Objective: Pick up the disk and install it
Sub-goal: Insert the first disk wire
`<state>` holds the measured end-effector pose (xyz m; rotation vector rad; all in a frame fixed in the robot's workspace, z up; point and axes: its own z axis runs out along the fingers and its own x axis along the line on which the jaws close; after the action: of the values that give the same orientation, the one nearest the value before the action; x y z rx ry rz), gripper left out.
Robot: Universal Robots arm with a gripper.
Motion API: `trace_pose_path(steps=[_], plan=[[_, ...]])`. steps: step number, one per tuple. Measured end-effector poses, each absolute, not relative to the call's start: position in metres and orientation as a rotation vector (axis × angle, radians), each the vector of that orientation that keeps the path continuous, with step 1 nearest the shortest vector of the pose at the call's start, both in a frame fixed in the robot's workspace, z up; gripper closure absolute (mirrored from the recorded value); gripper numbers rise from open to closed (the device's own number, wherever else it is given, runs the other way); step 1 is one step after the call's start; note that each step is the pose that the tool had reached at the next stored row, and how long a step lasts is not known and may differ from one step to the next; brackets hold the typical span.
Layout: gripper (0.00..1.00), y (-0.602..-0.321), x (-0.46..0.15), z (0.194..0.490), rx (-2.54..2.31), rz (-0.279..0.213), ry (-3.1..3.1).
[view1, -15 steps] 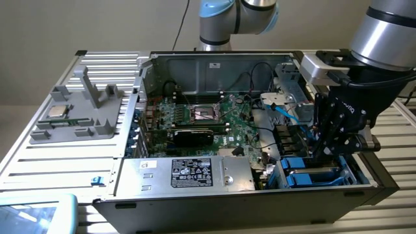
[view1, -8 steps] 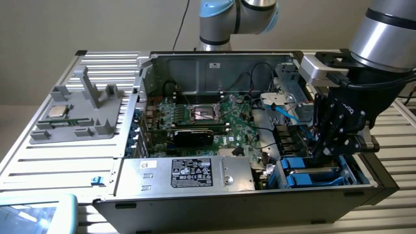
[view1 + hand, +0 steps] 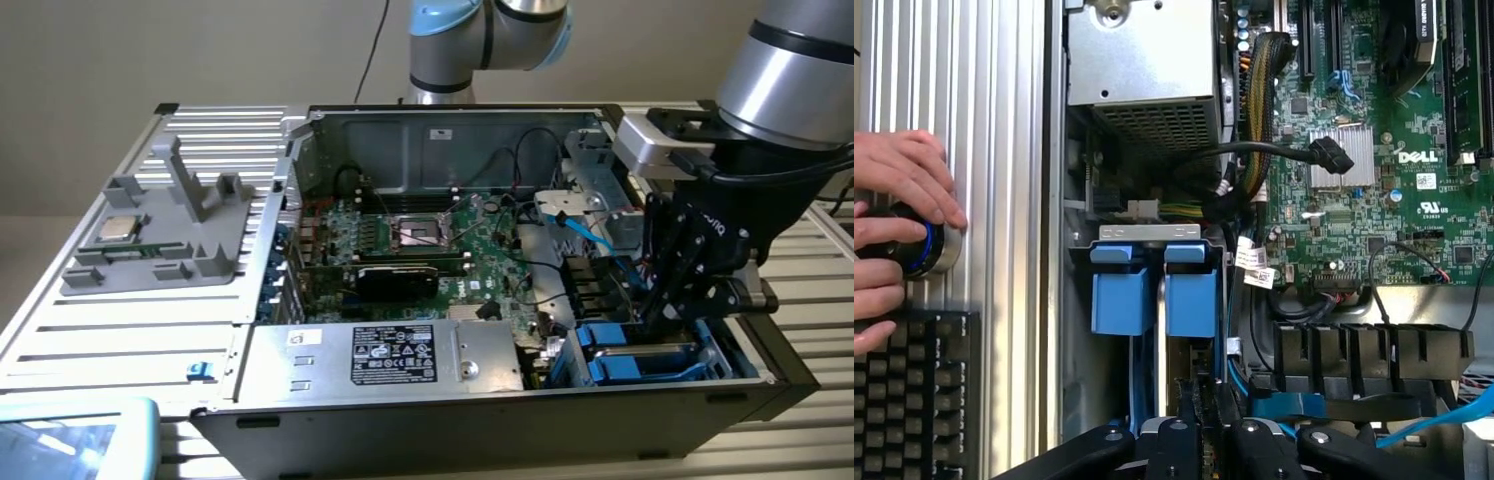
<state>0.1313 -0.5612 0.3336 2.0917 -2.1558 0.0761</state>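
Observation:
The disk (image 3: 1194,300) stands on edge in the drive bay (image 3: 737,352) at the case's front corner, on the exterior view's right. Its bright blue carrier tab faces the wrist camera. My gripper (image 3: 1204,428) reaches down into that bay (image 3: 1150,233), its dark fingers (image 3: 1176,440) close together on the disk's near end. In the exterior view the gripper (image 3: 671,318) hangs low over the blue carriers (image 3: 638,362). A second blue-tabbed carrier (image 3: 1119,292) sits right beside the disk. How deep the disk sits in its slot is hidden.
The case lies open with the motherboard (image 3: 427,240) in the middle and the silver box with a black label (image 3: 387,355) at the front. Loose black cables (image 3: 1254,150) cross beside the bay. A person's hands (image 3: 899,200) rest on a knob next to a keyboard (image 3: 914,390). A grey fixture (image 3: 160,235) holds a processor chip (image 3: 120,228).

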Motion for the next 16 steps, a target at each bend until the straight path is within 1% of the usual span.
trace_pose_path(steps=[16], plan=[[0.83, -0.5612, 0.134, 0.3295, 2.09, 0.076, -2.158]])
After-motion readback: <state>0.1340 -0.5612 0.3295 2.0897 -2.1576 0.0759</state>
